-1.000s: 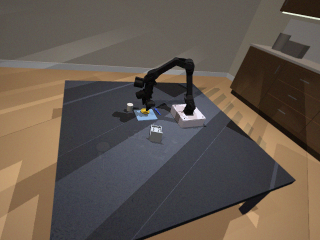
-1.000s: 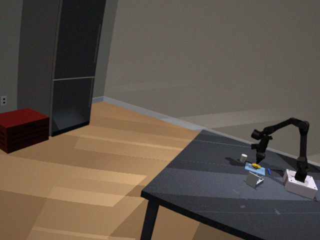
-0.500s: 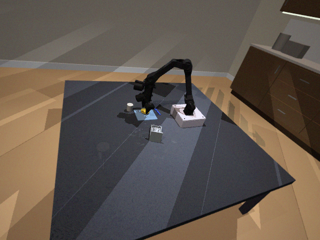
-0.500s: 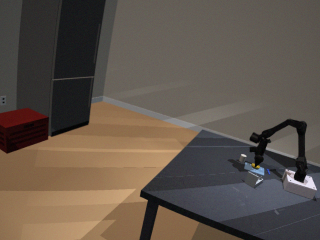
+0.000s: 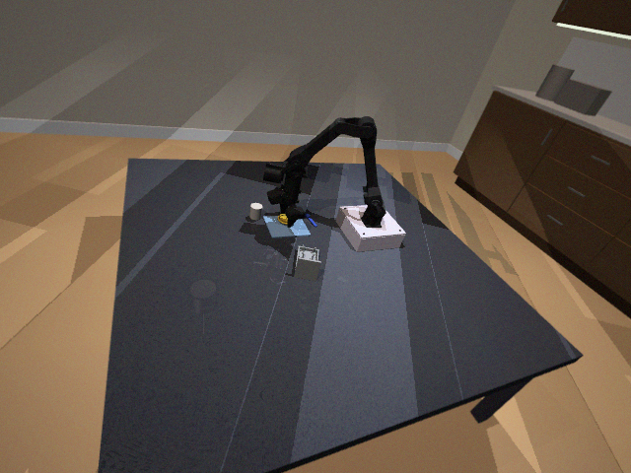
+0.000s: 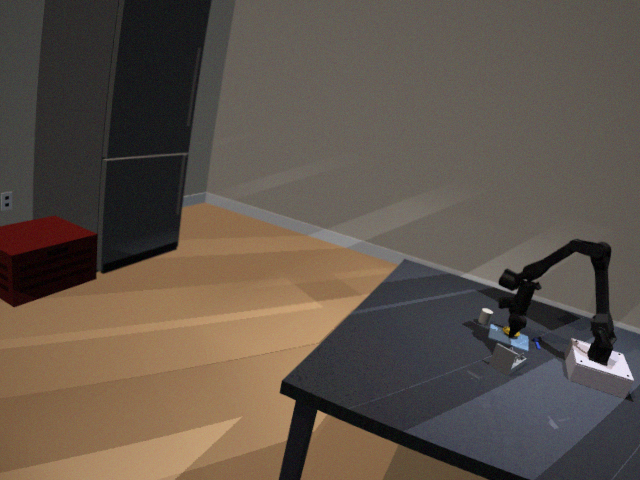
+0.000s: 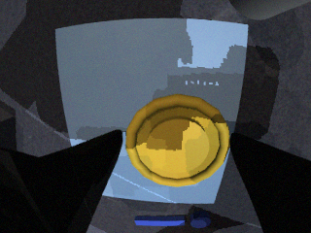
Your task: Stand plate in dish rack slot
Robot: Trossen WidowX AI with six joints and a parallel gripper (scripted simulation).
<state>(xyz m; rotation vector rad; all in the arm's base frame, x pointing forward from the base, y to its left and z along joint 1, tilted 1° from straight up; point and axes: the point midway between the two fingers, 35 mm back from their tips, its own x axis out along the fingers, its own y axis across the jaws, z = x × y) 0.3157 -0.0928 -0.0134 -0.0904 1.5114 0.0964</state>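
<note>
The yellow round plate (image 5: 282,219) (image 6: 507,330) (image 7: 177,146) lies flat on a light blue square mat (image 5: 298,232) (image 6: 498,336) (image 7: 107,78). My gripper (image 5: 290,221) (image 6: 512,333) (image 7: 176,138) is open and low over the mat, with one finger on each side of the plate. In the wrist view the right fingertip is right by the rim and the left one shows a small gap; contact cannot be told. The small grey dish rack (image 5: 308,270) (image 6: 504,358) stands on the table on the near side of the mat, with no plate in it. It is outside the wrist view.
A whitish cup (image 5: 256,211) (image 6: 485,316) (image 7: 269,6) stands beyond the mat's far left corner in the top view. A blue utensil (image 5: 311,221) (image 6: 537,343) (image 7: 160,221) lies between the mat and the arm's white base (image 5: 380,241) (image 6: 599,380).
</note>
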